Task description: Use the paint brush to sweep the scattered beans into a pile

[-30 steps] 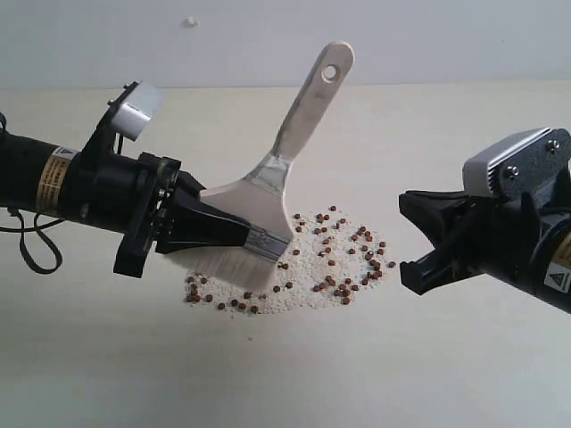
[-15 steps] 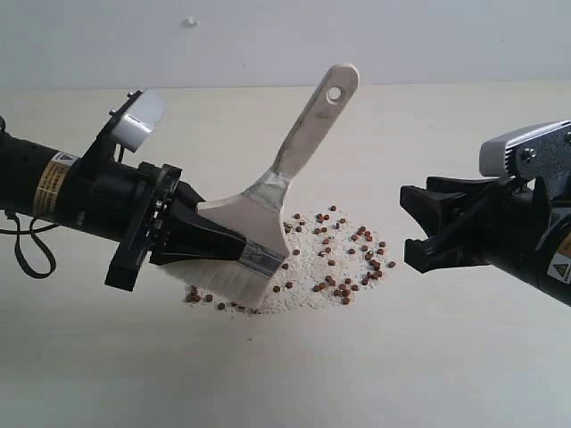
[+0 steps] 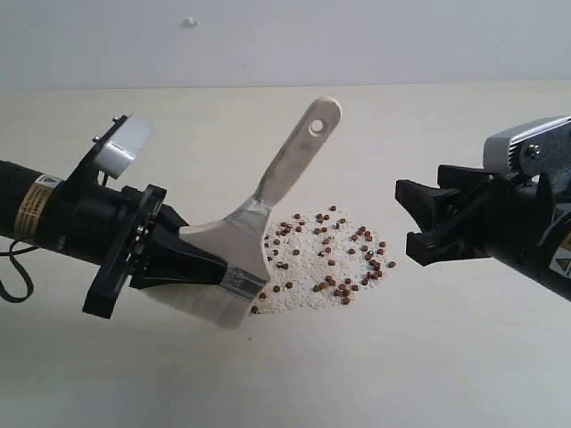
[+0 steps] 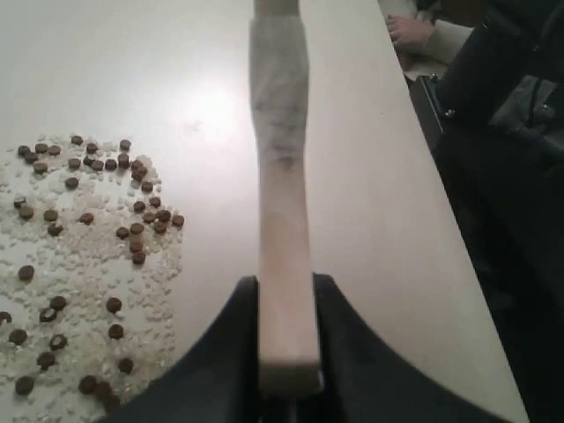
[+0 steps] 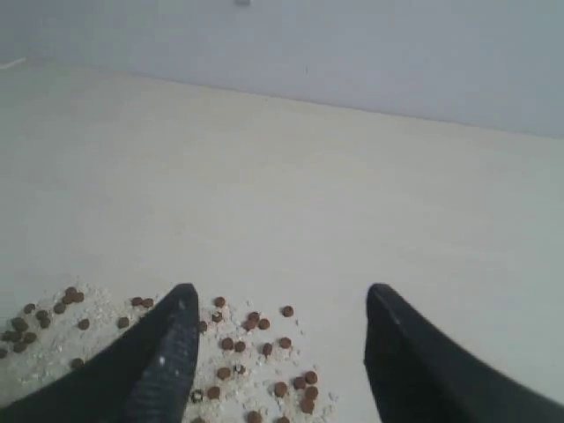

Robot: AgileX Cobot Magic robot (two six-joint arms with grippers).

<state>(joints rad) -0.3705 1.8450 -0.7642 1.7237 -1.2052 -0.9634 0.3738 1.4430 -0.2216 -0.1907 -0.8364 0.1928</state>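
**Left gripper (image 3: 223, 272) clamped on the paint brush (image 3: 284, 169) near its ferrule, bristles at the left edge of the beans (image 3: 330, 263).**
Sweeping looks barely begun. The beans lie in one loose patch mid-table (image 3: 401, 366), and the next stroke calls for drawing in the far and right stragglers. The right gripper (image 3: 406, 216) hangs just right of them, jaws apart, empty. The yellow label (image 3: 31, 207) and warning sticker (image 3: 560, 264) seem printed, but are unreadable.

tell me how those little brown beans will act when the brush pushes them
The beans look small and rounded, so they will probably roll and scatter ahead of the paint brush rather than slide as a clump. Being tiny, they are likely light, so a fast stroke may flick them away. The pale grains among them may slow them slightly.
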